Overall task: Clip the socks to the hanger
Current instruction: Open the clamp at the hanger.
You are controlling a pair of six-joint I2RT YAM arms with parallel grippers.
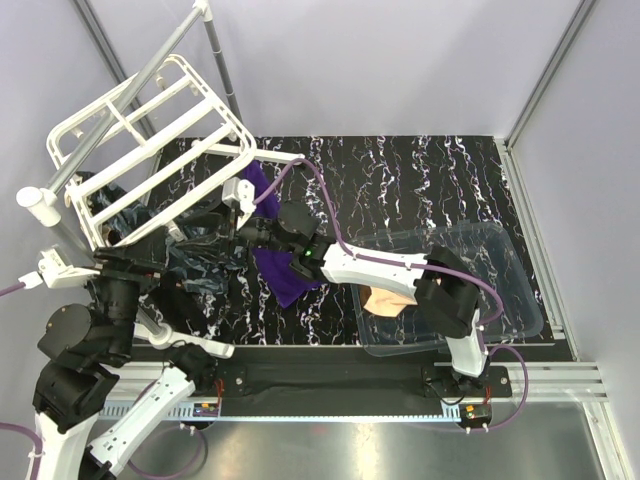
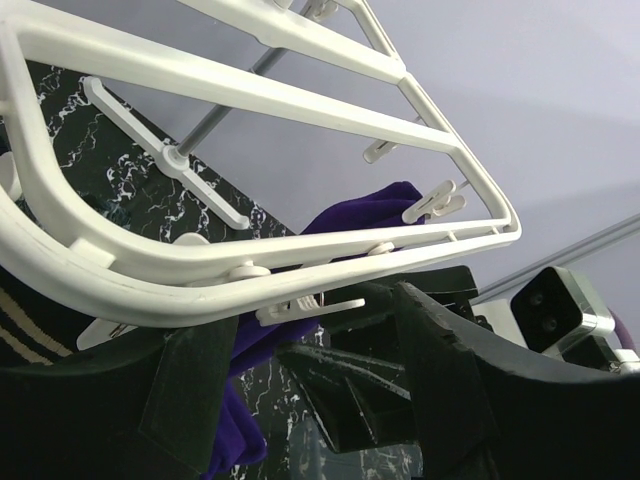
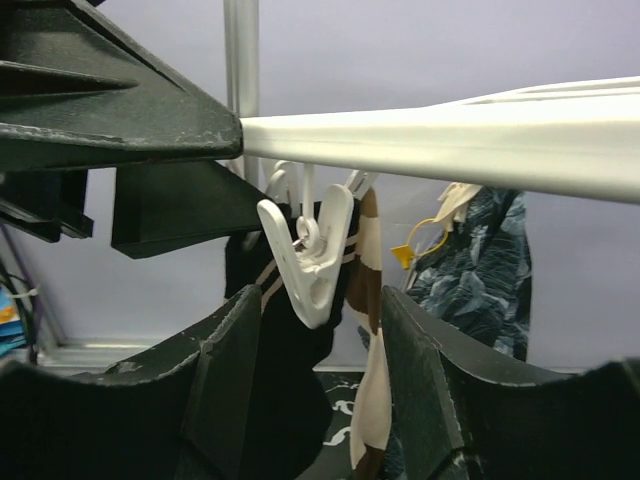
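A dark striped sock point(image 3: 372, 380) hangs limp beneath the near bar of the hanger point(image 3: 450, 140), just behind one white clip point(image 3: 312, 262). The right wrist view does not show whether the clip's mouth bites the fabric. The right gripper point(image 3: 320, 300) stands released, one finger on each side of the clip, close beside it but not pressing. The step in hand appears to be working this clip. The next move likely calls for a square pinch on its two upper wings so the mouth opens, without pushing the dangling clip aside.

The left gripper point(image 2: 315, 320) sits against the hanger's rim at the same corner, seemingly steadying the frame. Whether it is clamped on the rim cannot be told.

The hanger itself is a white frame of parallel crossbars, tilted up at the table's far left on a grey pole point(image 3: 240, 60). A peach sock point(image 1: 385, 300) lies crumpled in the clear bin point(image 1: 525, 290) by the right arm's base, well apart from the frame, so the task looks partway done. A purple cloth point(image 1: 280, 275) and a dark patterned cloth point(image 3: 480, 270) hang nearby.
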